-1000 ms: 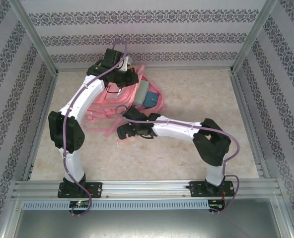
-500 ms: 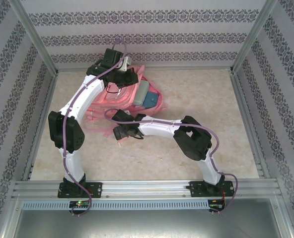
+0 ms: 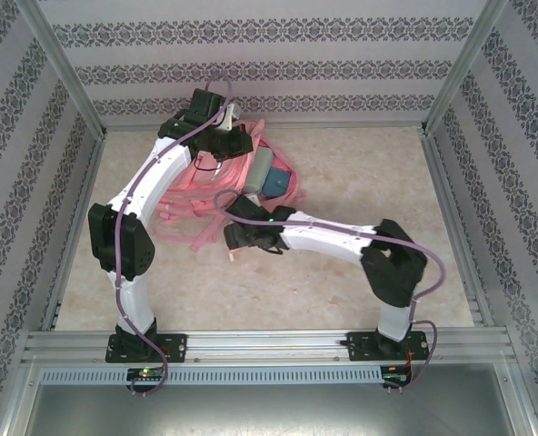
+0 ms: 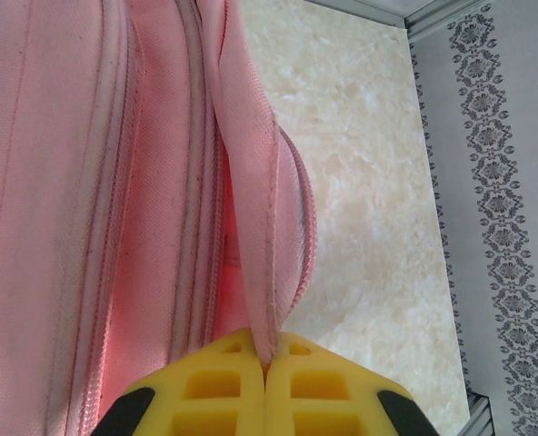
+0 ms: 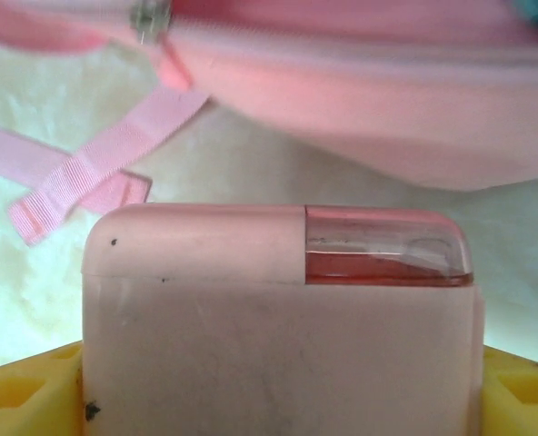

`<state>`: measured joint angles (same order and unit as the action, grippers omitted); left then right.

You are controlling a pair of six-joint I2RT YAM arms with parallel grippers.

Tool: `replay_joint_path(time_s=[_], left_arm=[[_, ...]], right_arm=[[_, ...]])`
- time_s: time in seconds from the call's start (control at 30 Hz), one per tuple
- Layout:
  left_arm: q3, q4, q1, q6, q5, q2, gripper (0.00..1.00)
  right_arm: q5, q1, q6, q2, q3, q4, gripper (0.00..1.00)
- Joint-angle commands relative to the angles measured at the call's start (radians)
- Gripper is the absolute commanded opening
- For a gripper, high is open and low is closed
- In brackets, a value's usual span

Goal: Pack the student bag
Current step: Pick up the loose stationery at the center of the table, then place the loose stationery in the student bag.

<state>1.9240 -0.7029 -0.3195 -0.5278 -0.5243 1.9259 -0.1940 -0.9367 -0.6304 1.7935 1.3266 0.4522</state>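
Nearest the bases, my right jaws stand wide around a pink case [image 5: 278, 318] with a clear window at one corner. A yellow pad [image 5: 24, 395] presses each side so the case can be carried in level. Just beyond it, loose pink straps [image 5: 96, 173] trail across the marbled desk [image 3: 369, 182]. The student bag [image 3: 246, 177] lies behind them toward the back of the desk, just left of centre, with a blue item [image 3: 273, 182] showing at its right side. Farthest out, my left jaws are closed tight, their yellow pads [image 4: 205, 391] pinching a seamed edge of the bag's fabric [image 4: 260, 227]. That pinch appears meant to lift the edge and keep an opening clear for the case.
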Motion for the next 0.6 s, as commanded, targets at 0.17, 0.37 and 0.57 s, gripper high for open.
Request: replay_joint_path(time_s=[0.17,0.37,0.57], left_arm=[[-0.008,0.052,0.018,-0.016,-0.039,-0.059,0.0],[-0.049,0.087,0.018,-0.046,-0.061,-0.084,0.0],[-0.085,0.125,0.018,-0.077,-0.086,-0.102,0.0]], right_arm=[[0.0,0.179,-0.075,-0.132,-0.068,-0.058,0.71],[0.03,0.296,-0.157,-0.059,-0.017,-0.133,0.71],[0.074,0.317,-0.22,0.064,0.118,-0.165,0.7]])
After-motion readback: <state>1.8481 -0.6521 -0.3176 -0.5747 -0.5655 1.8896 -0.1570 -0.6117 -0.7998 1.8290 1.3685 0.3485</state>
